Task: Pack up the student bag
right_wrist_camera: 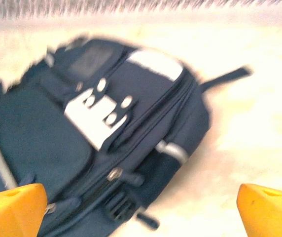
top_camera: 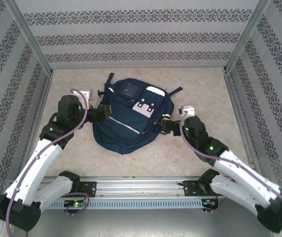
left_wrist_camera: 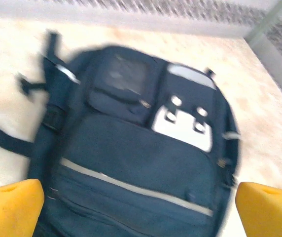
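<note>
Where the student bag [top_camera: 128, 121] lay: it was flat on the beige table [top_camera: 205, 96], about in the middle, front side up, with its top end toward the far wall and one gripper at each side.
Front of the bag: a white patch [top_camera: 143, 107] with small dark holes sat beside the upper pocket, and a pale reflective stripe [left_wrist_camera: 131, 185] ran across the lower pocket.
Straps: one dark strap [top_camera: 175, 91] stuck out on the table at the upper right of the bag, and other dark straps [left_wrist_camera: 8, 138] lay out from its left side.
Left gripper [top_camera: 103, 111]: it was at the left edge of the bag; I could not tell if it touched the fabric. In its own wrist view the yellow fingertips [left_wrist_camera: 10, 207] stood wide apart at the two lower corners and held nothing, with the bag in front of them.
Right gripper [top_camera: 166, 126]: it was at the right edge of the bag, near a small reflective tab. Its yellow fingertips [right_wrist_camera: 269, 210] were also wide apart and held nothing.
Sharpness: both wrist views were blurred, so I could not read the zips.
Cable: a purple cable [top_camera: 86, 106] looped over the left arm.
Surroundings: walls with patterned bands [top_camera: 131, 37] closed the table on three sides, and a metal rail [top_camera: 141, 185] ran along the near edge between the arm bases.
</note>
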